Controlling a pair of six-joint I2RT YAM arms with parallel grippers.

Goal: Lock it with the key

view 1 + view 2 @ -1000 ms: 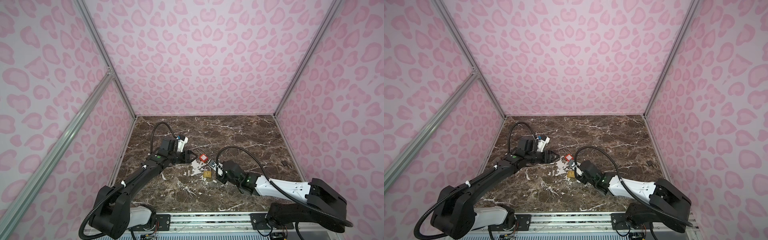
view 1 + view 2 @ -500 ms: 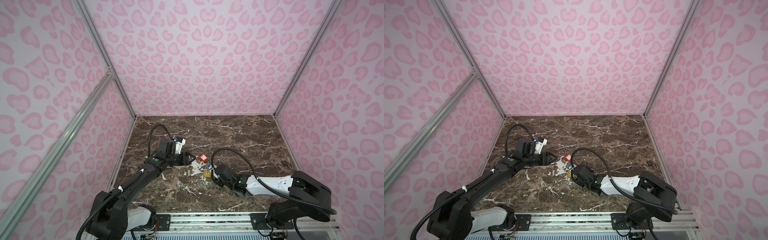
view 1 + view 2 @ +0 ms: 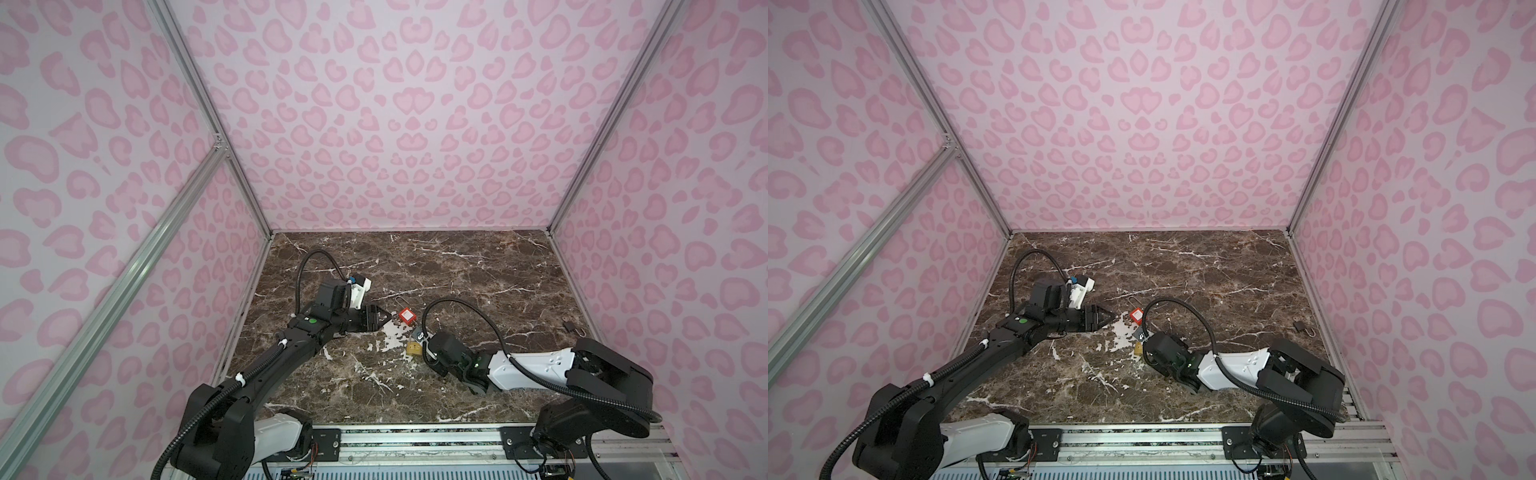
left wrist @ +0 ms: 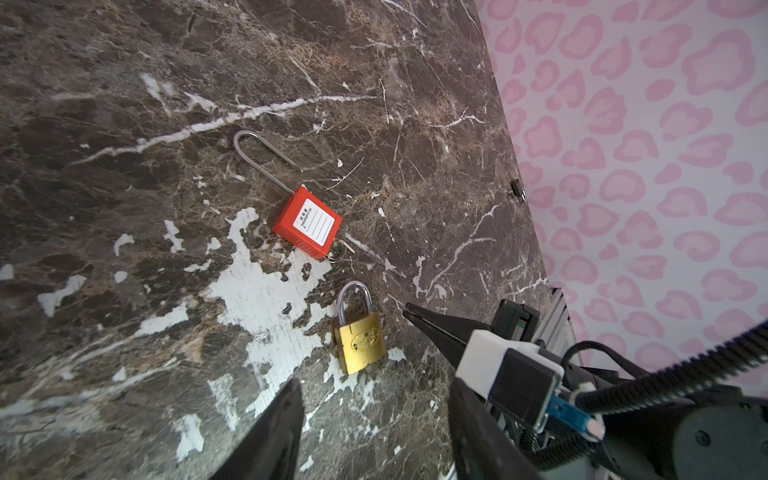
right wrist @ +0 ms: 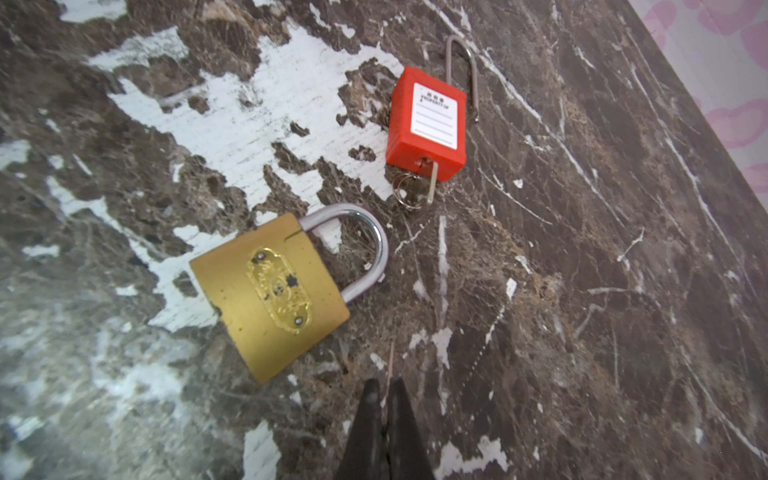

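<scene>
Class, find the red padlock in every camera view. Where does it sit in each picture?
Top view: red padlock, just below picture centre.
Top view: red padlock, same place.
Left wrist: near picture centre.
Right wrist: beyond the brass padlock, at.
Landmark: brass padlock lying beside it.

Both top views hang high over the front edge of the table [image 3: 457, 270], looking down and in toward the back wall [image 3: 395, 124], far enough out to catch the whole table. The wrist cameras ride low and close over the middle of the table, and the left one faces across toward the right edge. Both wrist views share the brass padlock [image 4: 360, 343] and the red padlock [image 4: 307, 222].
</scene>
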